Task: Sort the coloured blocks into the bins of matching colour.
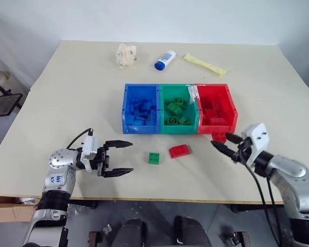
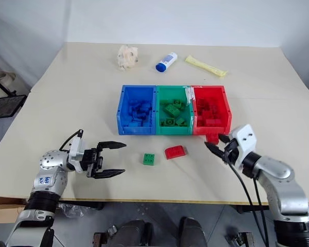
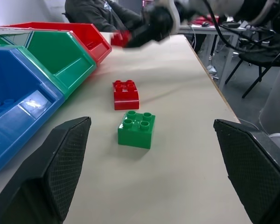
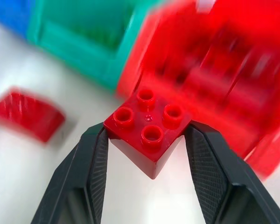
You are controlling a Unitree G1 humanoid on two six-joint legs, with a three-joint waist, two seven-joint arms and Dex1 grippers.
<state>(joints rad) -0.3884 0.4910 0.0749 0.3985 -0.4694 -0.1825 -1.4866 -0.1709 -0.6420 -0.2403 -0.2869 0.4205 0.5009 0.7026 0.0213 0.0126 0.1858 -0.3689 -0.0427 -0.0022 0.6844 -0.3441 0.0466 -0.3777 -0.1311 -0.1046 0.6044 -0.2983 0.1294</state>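
Note:
Blue [image 1: 126,110], green [image 1: 165,128] and red [image 1: 232,111] bins stand in a row mid-table, each with blocks of its own colour inside. My right gripper [image 1: 221,140] is shut on a red block [image 4: 148,130], held just above the table in front of the red bin's near wall. A green square block [image 1: 154,158] and a red block [image 1: 179,151] lie loose on the table before the green bin. To the left of the green block, my left gripper [image 1: 132,156] stands open, pointing toward it with nothing between its fingers [image 3: 60,172].
At the table's far side lie a crumpled beige wad [image 1: 125,54], a blue-capped white bottle [image 1: 165,59] and a yellow packet [image 1: 205,64]. The table's front edge [image 1: 159,199] runs close behind both grippers.

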